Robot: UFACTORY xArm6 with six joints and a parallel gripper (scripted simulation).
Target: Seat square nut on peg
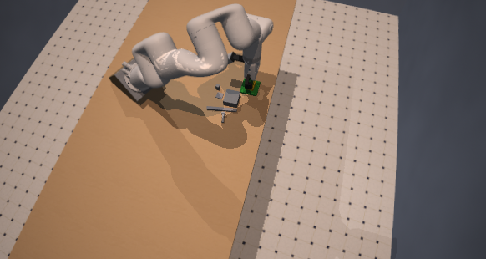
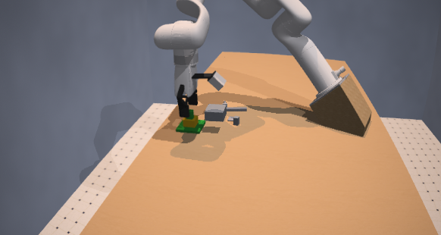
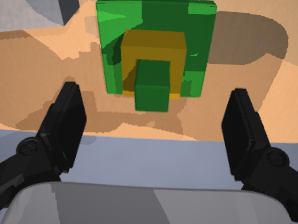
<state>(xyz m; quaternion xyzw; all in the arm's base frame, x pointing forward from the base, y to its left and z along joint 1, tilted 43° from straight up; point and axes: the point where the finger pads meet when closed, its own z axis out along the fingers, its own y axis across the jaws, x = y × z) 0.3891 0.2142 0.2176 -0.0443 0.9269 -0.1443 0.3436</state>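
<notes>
Wide open now, the black two-fingered gripper [image 1: 249, 83] [image 2: 188, 107] [image 3: 154, 103] on the white jointed arm [image 1: 204, 43] [image 2: 182, 36] points down over the green square plate [image 1: 244, 91] [image 2: 199, 126] [image 3: 204, 30], with nothing between its fingers! And look at the yellow square nut [image 2: 190, 121] [image 3: 154, 41]: it's down low, ringed around the green square peg [image 2: 191, 113] [image 3: 152, 91], right at the plate, and the peg's top pokes up through its opening. No box or tray with contents in play; the peg inside the nut is the only nesting we've got. Where's the nut against the gripper? Below the fingertips, and in the wrist view it sits between the two spread fingers from side to side but farther out, touching neither. Just beside the plate on the wooden tabletop [image 1: 138, 165] [image 2: 258, 176] stands a grey rectangular block [image 1: 231, 98] [image 2: 215, 113] [image 3: 32, 12], with a slim grey bar [image 1: 221, 109] [image 2: 237, 109] near it!
</notes>
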